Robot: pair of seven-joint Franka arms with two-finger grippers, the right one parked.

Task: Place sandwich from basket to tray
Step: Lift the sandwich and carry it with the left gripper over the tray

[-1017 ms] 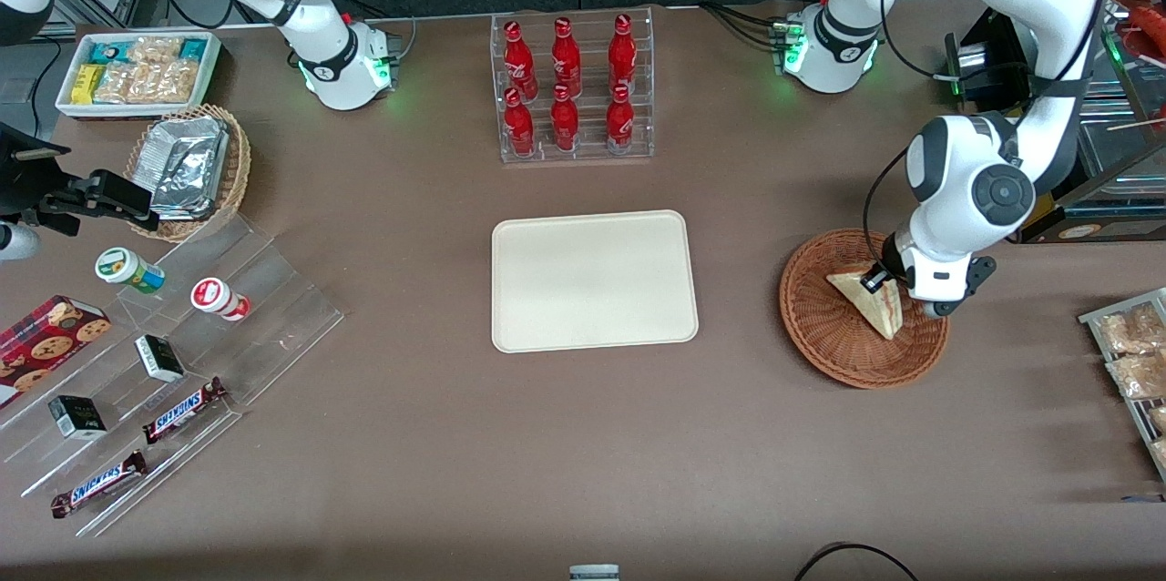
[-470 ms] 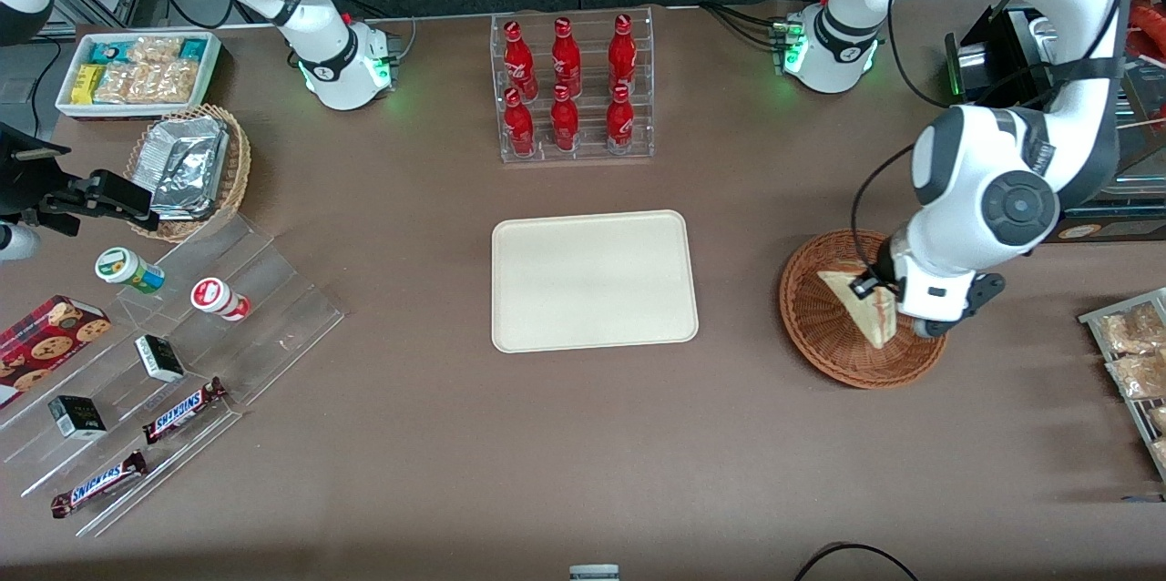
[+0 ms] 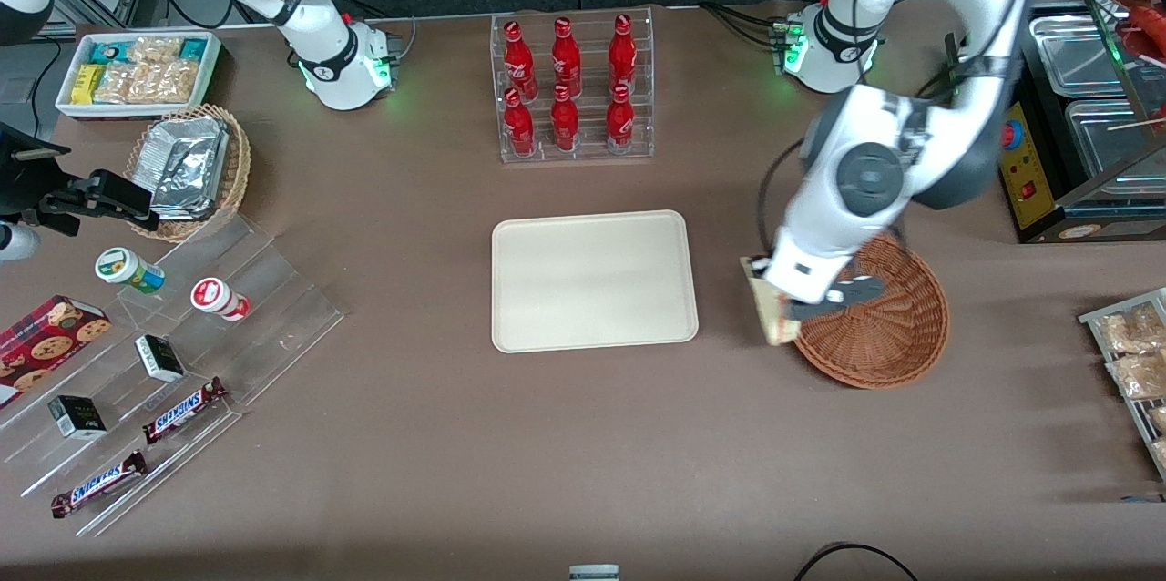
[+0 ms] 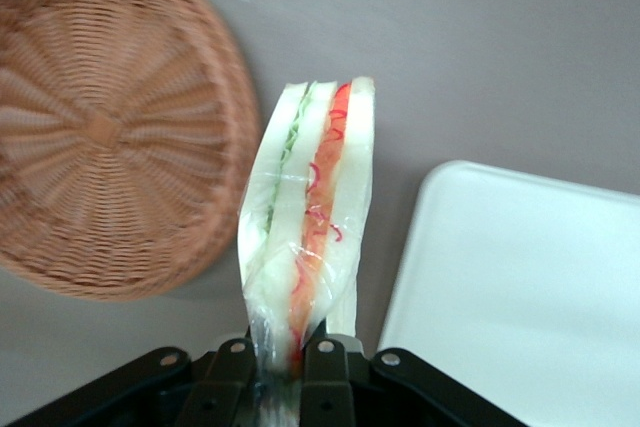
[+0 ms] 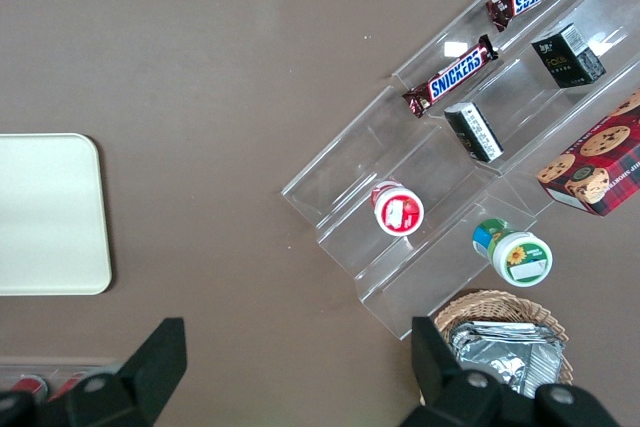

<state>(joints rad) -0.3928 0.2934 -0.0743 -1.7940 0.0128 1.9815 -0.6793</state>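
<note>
The gripper [image 4: 283, 372] pinches the sandwich [image 4: 305, 232] in the air, between the basket [image 3: 888, 326] and the tray [image 3: 594, 280]. It's mid-carry, I'd say; next it needs bringing over the tray, lowering and letting go.

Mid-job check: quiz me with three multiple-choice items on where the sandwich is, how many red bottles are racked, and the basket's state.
1. The triangular white-bread sandwich is:
A. lying on the cream rectangular tray
B. held over bare table between tray and round reddish-brown wicker basket
C. in the basket

2. Red bottles in the clear rack:
A. four
B. six
C. eight

3. The basket is:
A. empty
B. holding foil packets
C. overturned

Answers:
1. B, the gripper has its jaws shut on the sandwich beside the basket rim.
2. B, two rows of three.
3. A, only weave shows.
</note>
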